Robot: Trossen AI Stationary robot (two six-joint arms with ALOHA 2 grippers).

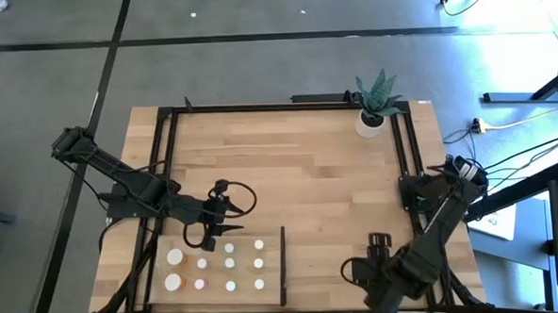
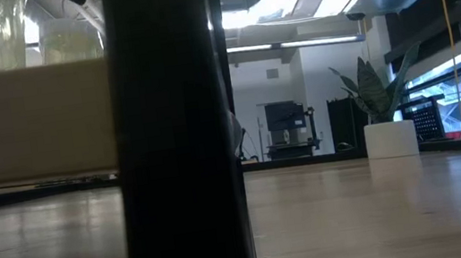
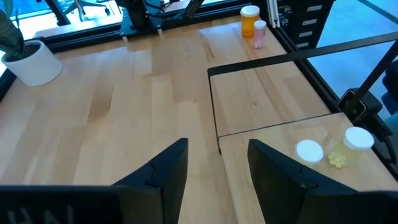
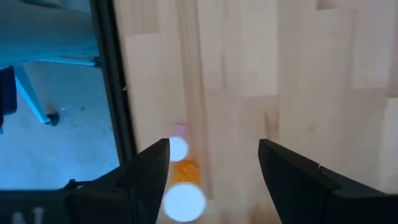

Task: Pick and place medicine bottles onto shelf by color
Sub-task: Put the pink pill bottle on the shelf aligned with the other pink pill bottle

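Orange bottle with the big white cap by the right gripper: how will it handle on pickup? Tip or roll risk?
The orange bottle stands upright beside a smaller pink bottle, so a sideways nudge would likely knock both. Its round body would probably roll if tipped. It looks like light plastic with a smooth cap, so it may slip; the open right gripper should probably close on the body.

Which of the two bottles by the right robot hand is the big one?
The orange bottle. Its white cap is clearly wider than that of the pink bottle next to it.
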